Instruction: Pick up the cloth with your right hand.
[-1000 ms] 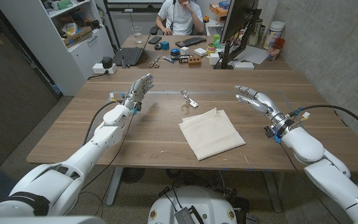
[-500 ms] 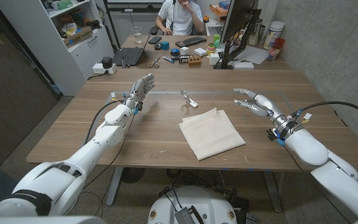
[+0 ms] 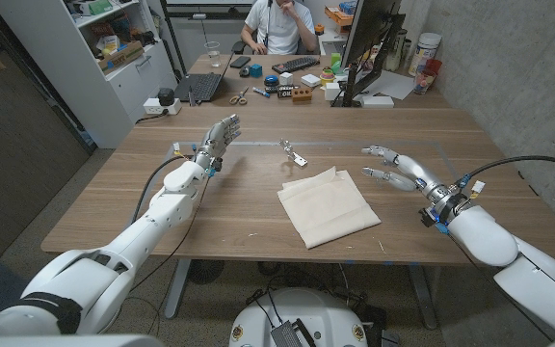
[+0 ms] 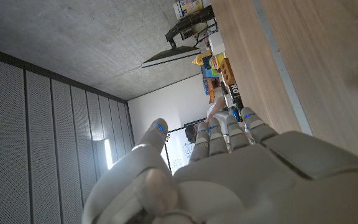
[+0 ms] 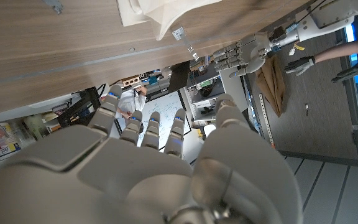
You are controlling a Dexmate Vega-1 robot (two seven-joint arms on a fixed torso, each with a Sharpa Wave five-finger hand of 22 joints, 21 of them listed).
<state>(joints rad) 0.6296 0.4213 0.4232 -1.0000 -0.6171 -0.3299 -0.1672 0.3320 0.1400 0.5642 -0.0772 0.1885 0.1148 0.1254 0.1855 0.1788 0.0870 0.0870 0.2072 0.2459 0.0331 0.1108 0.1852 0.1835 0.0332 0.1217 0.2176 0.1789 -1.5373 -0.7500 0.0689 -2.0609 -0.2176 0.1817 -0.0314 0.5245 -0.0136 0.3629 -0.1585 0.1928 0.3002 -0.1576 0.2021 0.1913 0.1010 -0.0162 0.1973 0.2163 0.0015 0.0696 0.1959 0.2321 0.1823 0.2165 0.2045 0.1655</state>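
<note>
A cream folded cloth lies on the wooden table near its front middle; a corner of the cloth shows in the right wrist view. My right hand hovers just right of the cloth's far corner, fingers spread toward it, holding nothing. The right hand shows its palm in its own wrist view. My left hand is raised over the table's left part, fingers up and apart, empty. The left hand also shows its palm in its wrist view, and the left hand shows across the table.
A small metal clip lies beyond the cloth. At the far edge stand a monitor, a keyboard, scissors, a laptop and small boxes. A person sits behind the table.
My right hand has moved lower and slightly nearer the cloth. The left hand and the cloth have stayed put.
</note>
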